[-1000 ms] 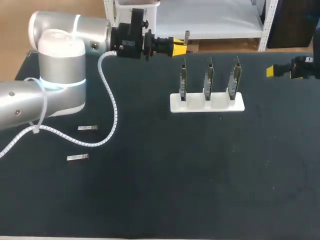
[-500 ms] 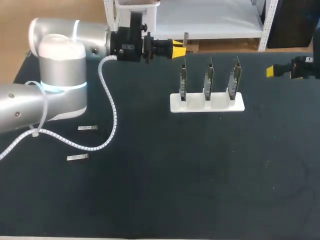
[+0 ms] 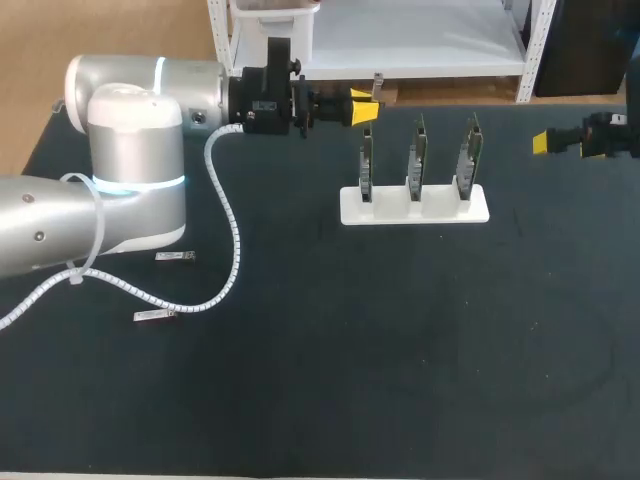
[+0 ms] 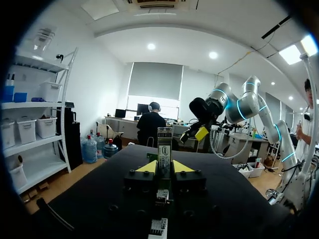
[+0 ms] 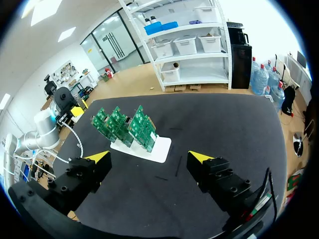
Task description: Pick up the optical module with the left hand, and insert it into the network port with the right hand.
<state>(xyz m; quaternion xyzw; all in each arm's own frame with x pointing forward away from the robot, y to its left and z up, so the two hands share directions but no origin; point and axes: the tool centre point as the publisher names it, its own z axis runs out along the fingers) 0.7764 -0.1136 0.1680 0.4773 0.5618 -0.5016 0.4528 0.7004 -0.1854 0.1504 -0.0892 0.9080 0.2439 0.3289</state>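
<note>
My left gripper hovers over the table's far edge, just left of the board stand, and points right. It is shut on a small silver optical module, which stands upright between the yellow tips. The white stand carries three upright green circuit boards with the ports. Far to the right my right gripper is open and holds nothing. In the right wrist view its fingers are spread wide, with the boards ahead of them.
Two more silver modules lie flat on the black mat at the left, one near my left arm's base and another closer to the front. A white spiral cable hangs from the left wrist down onto the mat.
My left arm has shifted slightly right and towards the near edge, carrying the module with it. The right gripper has stayed where it was.
</note>
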